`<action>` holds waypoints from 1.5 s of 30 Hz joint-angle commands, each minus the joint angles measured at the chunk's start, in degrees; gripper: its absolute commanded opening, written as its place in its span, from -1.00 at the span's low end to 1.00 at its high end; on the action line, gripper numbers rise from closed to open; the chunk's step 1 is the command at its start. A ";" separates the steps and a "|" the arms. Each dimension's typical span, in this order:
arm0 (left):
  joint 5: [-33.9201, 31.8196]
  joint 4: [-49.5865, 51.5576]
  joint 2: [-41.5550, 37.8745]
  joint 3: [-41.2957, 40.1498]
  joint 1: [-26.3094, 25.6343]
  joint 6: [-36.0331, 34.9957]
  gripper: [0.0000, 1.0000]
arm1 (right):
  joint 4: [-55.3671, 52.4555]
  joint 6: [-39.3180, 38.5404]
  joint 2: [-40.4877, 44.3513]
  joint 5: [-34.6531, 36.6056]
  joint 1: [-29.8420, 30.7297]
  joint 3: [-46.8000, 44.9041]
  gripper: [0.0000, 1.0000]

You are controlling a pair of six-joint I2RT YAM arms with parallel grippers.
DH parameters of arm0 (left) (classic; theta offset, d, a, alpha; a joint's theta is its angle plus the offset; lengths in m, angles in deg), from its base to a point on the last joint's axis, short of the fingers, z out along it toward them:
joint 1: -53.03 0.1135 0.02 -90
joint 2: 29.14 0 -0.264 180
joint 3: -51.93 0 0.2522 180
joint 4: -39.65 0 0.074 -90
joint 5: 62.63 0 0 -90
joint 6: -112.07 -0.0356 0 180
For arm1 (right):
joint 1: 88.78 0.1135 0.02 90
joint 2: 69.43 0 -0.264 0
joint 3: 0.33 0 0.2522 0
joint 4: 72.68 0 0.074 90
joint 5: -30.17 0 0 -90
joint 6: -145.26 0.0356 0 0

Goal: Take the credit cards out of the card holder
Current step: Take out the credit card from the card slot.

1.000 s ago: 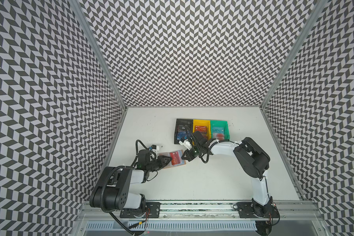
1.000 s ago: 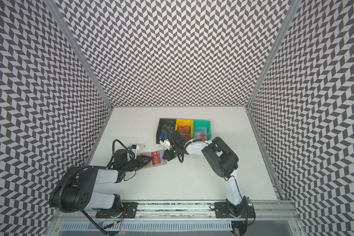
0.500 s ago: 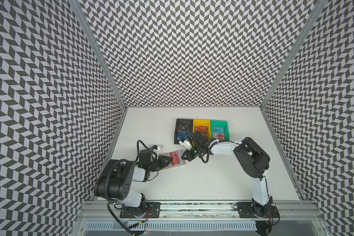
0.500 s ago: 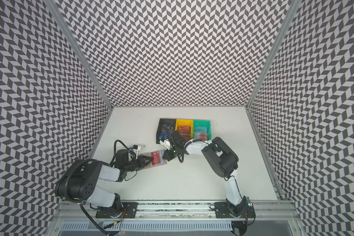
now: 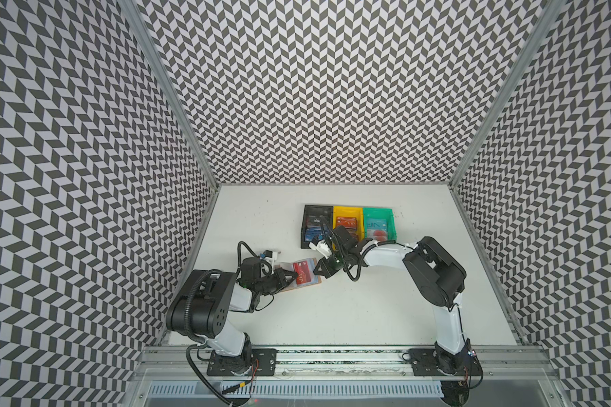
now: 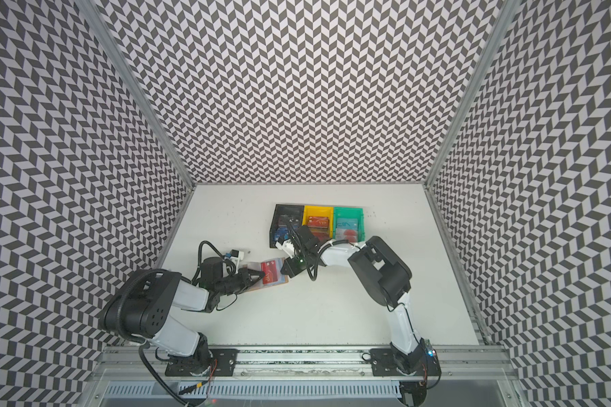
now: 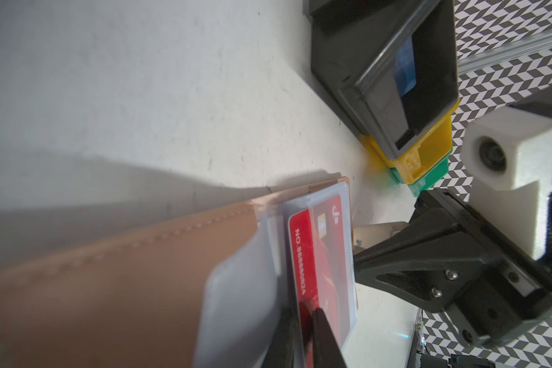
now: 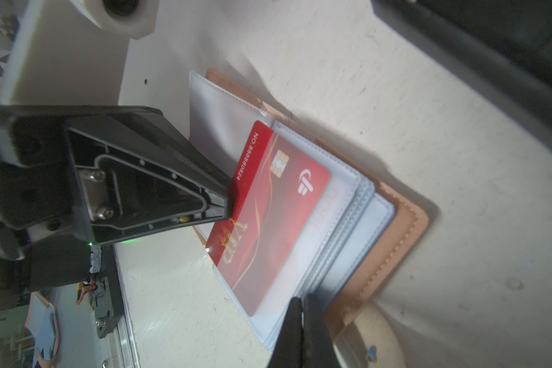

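Left fingers (image 7: 324, 347) clamp red card (image 8: 268, 216), barely out of card holder (image 8: 392, 248); right fingers (image 8: 292, 337) together, pinning its corner. Cards (image 5: 346, 222) already in bins (image 5: 347, 209) at 1 o'clock; extraction left.

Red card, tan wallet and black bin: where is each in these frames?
red card (image 8: 268, 216), right wrist view, middle of its face.
tan wallet (image 8: 392, 245), right wrist view, stitched leather edge.
black bin (image 7: 341, 57), left wrist view, outer side wall.
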 commanded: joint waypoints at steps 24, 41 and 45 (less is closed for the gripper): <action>0.15 0.58 1.77 0.23 0.69 -1.13 -1.00 | -4.40 -1.06 -2.92 4.36 -0.93 -2.62 -0.87; -6.42 16.79 -8.92 1.06 3.28 -3.20 -1.00 | -4.70 -1.47 -2.14 4.68 -2.03 -4.36 -0.86; -7.55 19.38 -11.94 1.02 3.35 -3.11 -1.00 | -4.57 -1.55 -2.14 4.39 -2.08 -4.39 -0.87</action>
